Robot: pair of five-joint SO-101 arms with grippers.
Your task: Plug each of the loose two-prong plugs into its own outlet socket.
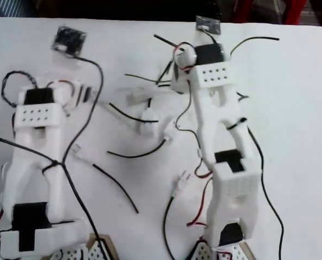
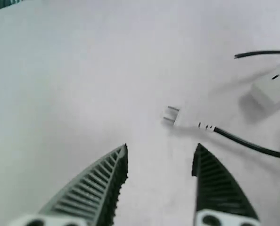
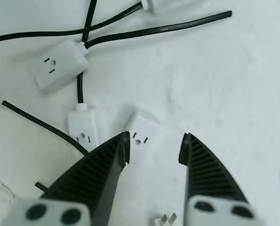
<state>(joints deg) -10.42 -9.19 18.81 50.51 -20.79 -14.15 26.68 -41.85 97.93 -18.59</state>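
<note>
Two fingers of the left gripper (image 2: 161,151) stand wide apart and hold nothing above the white table (image 2: 60,70). A loose plug (image 2: 170,115) lies flat just beyond their tips, apart from them. Its long axis runs crosswise to the gripper's reach, with two short prongs at one end and a black cord (image 2: 243,141) trailing from the other, past an outlet socket (image 2: 272,87). The plug is small, white and slim. This arm looks the nearer. The right gripper (image 3: 154,141) is also spread and empty, over a second socket (image 3: 141,137).
</note>
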